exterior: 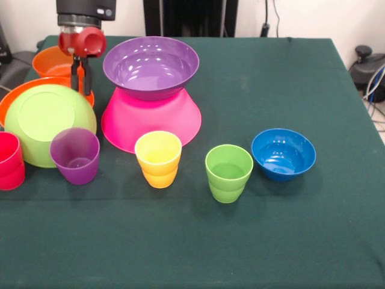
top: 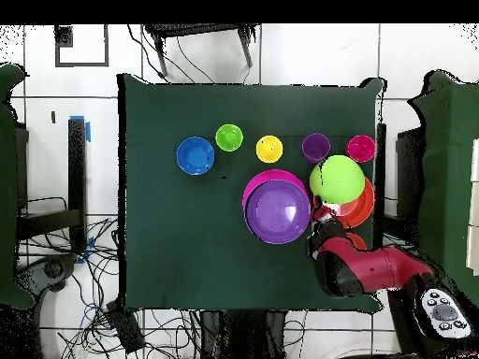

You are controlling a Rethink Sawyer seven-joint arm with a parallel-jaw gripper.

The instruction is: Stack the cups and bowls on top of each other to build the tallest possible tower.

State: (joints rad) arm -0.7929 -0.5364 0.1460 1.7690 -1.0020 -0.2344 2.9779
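Note:
The tower is an upright purple bowl (exterior: 150,65) (top: 278,210) sitting on the inverted pink bowl (exterior: 150,123) (top: 251,187). To its left, a lime green bowl (exterior: 45,120) (top: 337,178) lies bottom-up and tilted on the large orange bowl (exterior: 11,99) (top: 363,208). My gripper (exterior: 82,77) (top: 323,217) hangs just behind the lime bowl, over the orange bowl's far rim. It is open by a narrow gap and holds nothing. Along the front stand the red cup (exterior: 9,159), purple cup (exterior: 75,155), yellow cup (exterior: 158,158), green cup (exterior: 228,173) and small blue bowl (exterior: 283,153).
A small orange bowl (exterior: 51,60) sits at the back left corner behind the gripper, partly hidden by it. The green table cloth (exterior: 289,241) stretches to the right and front. The red cup stands at the table's left edge.

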